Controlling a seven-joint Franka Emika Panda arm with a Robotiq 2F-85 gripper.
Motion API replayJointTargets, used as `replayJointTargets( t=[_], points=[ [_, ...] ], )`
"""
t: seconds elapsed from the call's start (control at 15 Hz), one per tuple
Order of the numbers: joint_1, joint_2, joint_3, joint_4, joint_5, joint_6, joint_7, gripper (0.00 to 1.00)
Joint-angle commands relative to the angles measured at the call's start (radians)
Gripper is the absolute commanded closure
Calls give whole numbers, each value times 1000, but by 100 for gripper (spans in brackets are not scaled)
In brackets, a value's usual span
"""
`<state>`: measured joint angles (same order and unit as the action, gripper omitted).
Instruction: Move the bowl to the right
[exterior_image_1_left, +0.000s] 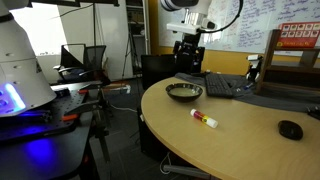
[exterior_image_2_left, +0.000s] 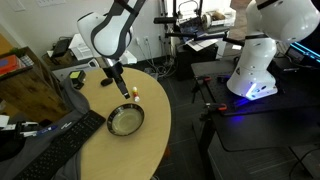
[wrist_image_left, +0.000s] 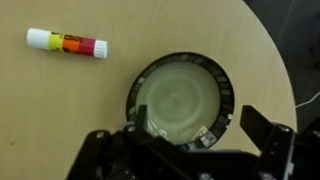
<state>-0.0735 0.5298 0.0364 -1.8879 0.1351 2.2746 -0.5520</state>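
Gripper above bowl, no grasp yet.
Bowl sat on the table, keyboard just right, glue stick nearer. Jaws spread wide, holding nothing. Judged 0 progress: grasp and rightward shift both left.

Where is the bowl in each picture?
In an exterior view: the bowl sits near the centre.
In an exterior view: the bowl is below centre, slightly left.
Wrist view: the bowl fills the middle.
Shared landmark: the white glue stick lying near it.
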Motion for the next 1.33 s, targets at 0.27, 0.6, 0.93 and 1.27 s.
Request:
replayJointTargets(
  t=[0.27, 0.6, 0.93, 1.27],
  points=[
    [-81, 197, 60, 169, -21, -13, -22, 0],
    [-86, 217, 67, 190, -22, -16, -23, 0],
    [-112, 272, 84, 232, -33, 47, -105, 0],
    [-167, 410, 109, 365, -48, 100, -222, 0]
  ],
)
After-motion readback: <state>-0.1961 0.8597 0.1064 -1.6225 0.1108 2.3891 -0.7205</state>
